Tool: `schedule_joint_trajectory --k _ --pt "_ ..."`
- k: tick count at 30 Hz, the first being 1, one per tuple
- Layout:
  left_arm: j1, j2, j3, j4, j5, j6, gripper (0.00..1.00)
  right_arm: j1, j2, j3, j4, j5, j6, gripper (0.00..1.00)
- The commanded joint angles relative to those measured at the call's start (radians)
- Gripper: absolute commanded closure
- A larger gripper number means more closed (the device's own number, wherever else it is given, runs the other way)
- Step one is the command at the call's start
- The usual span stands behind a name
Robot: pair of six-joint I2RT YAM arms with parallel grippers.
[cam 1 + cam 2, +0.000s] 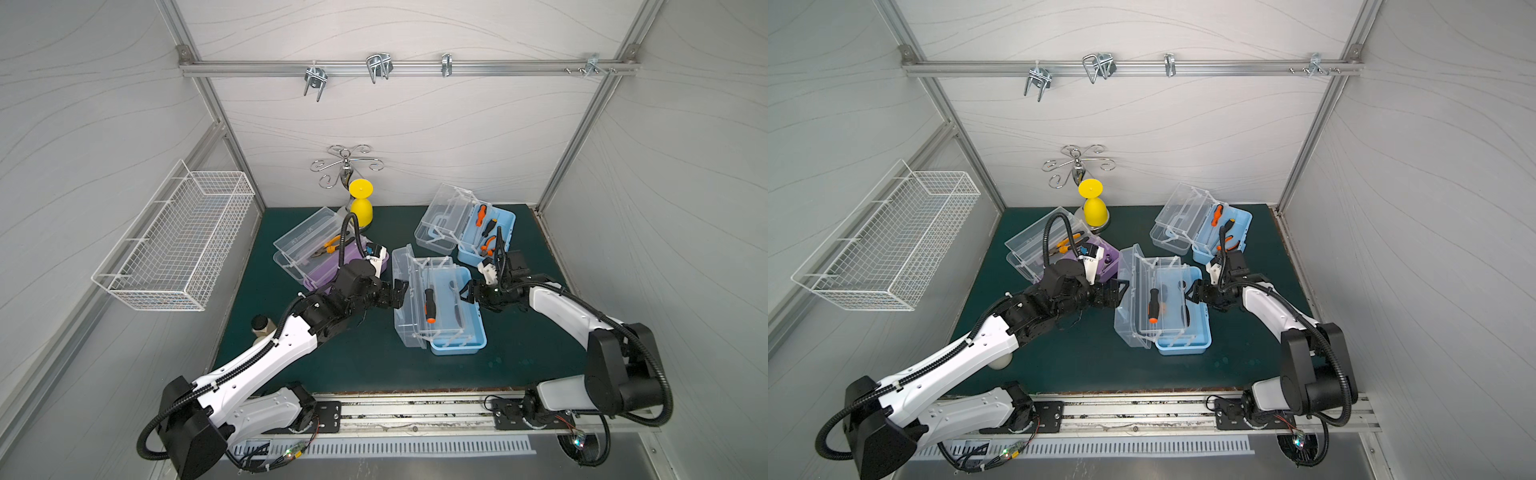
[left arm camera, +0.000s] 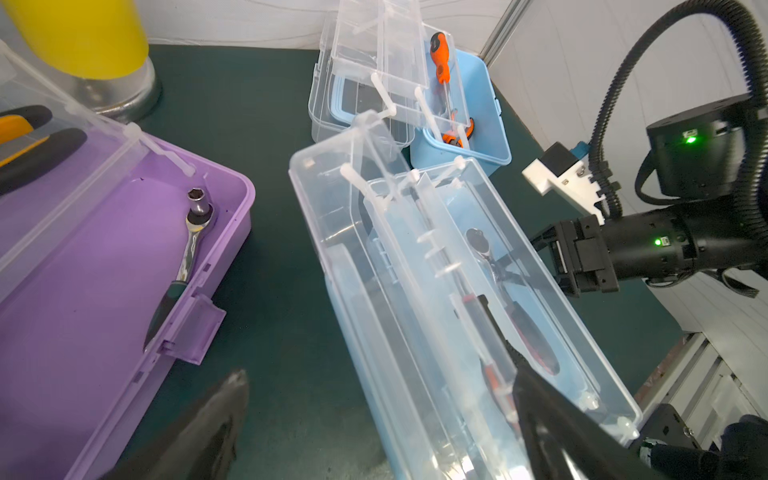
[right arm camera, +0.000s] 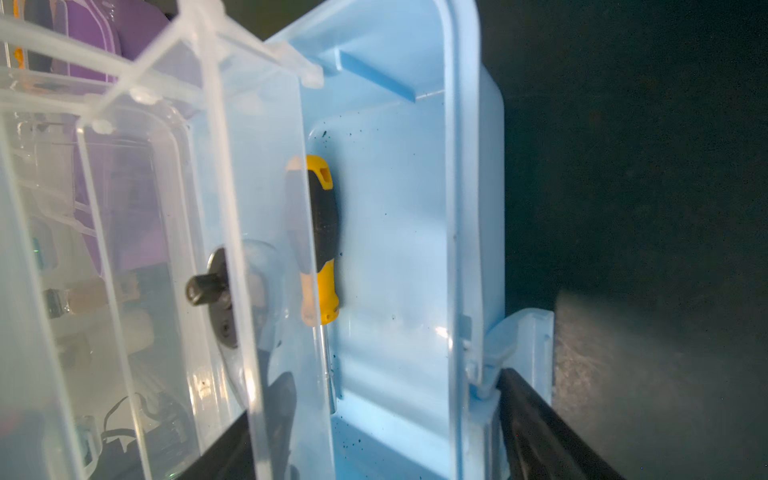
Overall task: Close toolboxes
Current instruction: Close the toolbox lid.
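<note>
Nearest the arm bases, on the dark green mat (image 1: 353, 370), lies a light blue rectangular plastic toolbox (image 1: 457, 347), open, near the middle of the mat. Its clear hinged lid (image 1: 404, 328) stands upright along the side toward the left arm, and its clear tray (image 1: 442, 282) sits raised over the base. A black-handled screwdriver with an orange end (image 1: 429, 305) lies in the tray. A yellow-and-black-handled screwdriver (image 3: 322, 237) lies in the base, and a steel ratchet wrench (image 3: 220, 291) shows through the clear plastic beside it.

The left gripper (image 1: 400, 293) is at the outer face of that lid, its jaws wide apart. The left wrist view shows one finger (image 2: 216, 415) over the mat and the other over the tray, with the lid between them. The right gripper (image 1: 463, 291) is at the opposite long side, its jaws also spread wide. One finger (image 3: 536, 424) is outside the blue wall, beside the light blue latch (image 3: 521, 345), and the other is inside, behind the tray.

Farther back on the left, a purple plastic toolbox (image 1: 322, 277) is open, with yellow-handled pliers (image 1: 330, 246) in its tray and a socket ratchet (image 2: 189, 245) in its base. Back right, a second light blue plastic toolbox (image 1: 505, 226) is open with orange-and-black tools (image 1: 482, 214) inside. Behind the purple one, an upturned yellow plastic goblet (image 1: 360, 208) stands on the base of a chrome hook stand (image 1: 345, 168). A white wire basket (image 1: 178, 245) hangs on the left wall.
</note>
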State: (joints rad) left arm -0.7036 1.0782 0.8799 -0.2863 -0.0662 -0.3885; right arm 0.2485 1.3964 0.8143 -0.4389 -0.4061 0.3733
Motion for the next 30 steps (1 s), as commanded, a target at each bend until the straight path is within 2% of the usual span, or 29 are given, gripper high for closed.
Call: schedule_joint_trajectory --k 1,3,7,15,30 --pt "0.051 -0.033 -0.027 0.058 0.019 -0.063 0.0 0.008 0.015 0.023 -0.015 -0.06 0.001 0.25" --pt "0.087 -0.058 -0.066 0.104 0.068 -0.087 0.0 0.008 0.022 0.023 -0.011 -0.067 0.001 0.27" --pt "0.093 -0.068 -0.097 0.184 0.134 -0.09 0.0 0.008 0.033 0.025 0.004 -0.091 0.008 0.3" --pt "0.092 0.018 -0.087 0.317 0.254 -0.116 0.0 0.023 0.048 0.036 0.047 -0.139 0.038 0.32" --pt "0.064 0.141 -0.006 0.255 0.22 -0.125 0.0 0.146 0.148 0.071 0.203 -0.11 0.179 0.33"
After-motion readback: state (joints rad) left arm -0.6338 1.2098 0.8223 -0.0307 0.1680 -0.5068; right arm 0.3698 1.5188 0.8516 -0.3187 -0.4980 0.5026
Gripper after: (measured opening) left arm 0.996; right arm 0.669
